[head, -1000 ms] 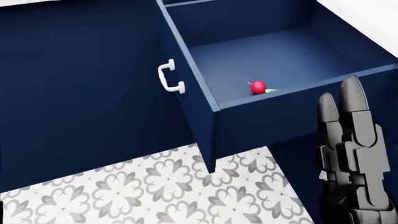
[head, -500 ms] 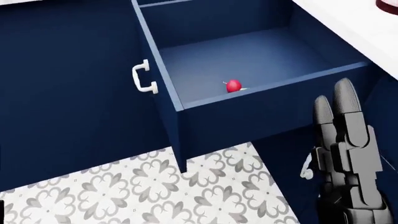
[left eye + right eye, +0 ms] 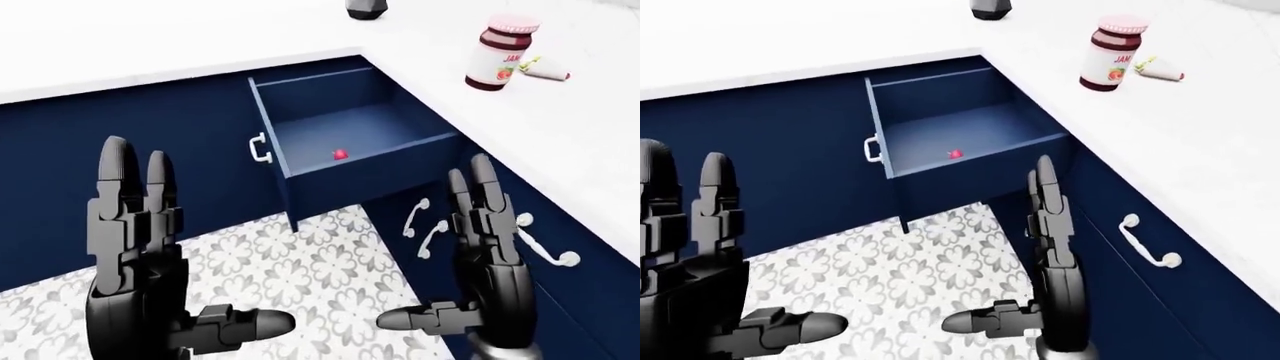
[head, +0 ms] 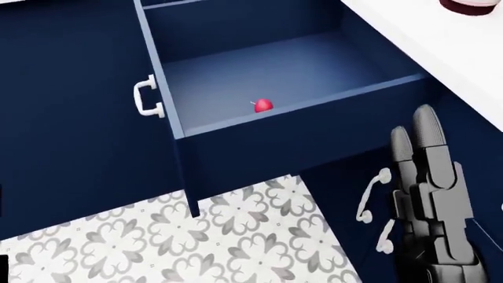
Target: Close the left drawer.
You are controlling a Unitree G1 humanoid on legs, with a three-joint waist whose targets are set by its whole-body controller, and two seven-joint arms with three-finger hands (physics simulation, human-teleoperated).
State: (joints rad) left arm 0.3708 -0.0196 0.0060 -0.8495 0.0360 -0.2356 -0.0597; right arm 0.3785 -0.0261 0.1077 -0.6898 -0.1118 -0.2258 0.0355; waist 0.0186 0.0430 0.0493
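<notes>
Navy cabinets under white counter (image 3: 200,37); we see the left drawer (image 3: 372,171) pulled out at counter's corner, radish (image 4: 262,105) inside. Left hand (image 3: 135,247) and right hand (image 3: 487,251) spread, empty, apart from it.

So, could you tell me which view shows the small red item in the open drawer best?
The head view: the red item appears largest there, lying against the drawer wall nearest the camera. The two eye views show it only as a tiny red dot.
</notes>
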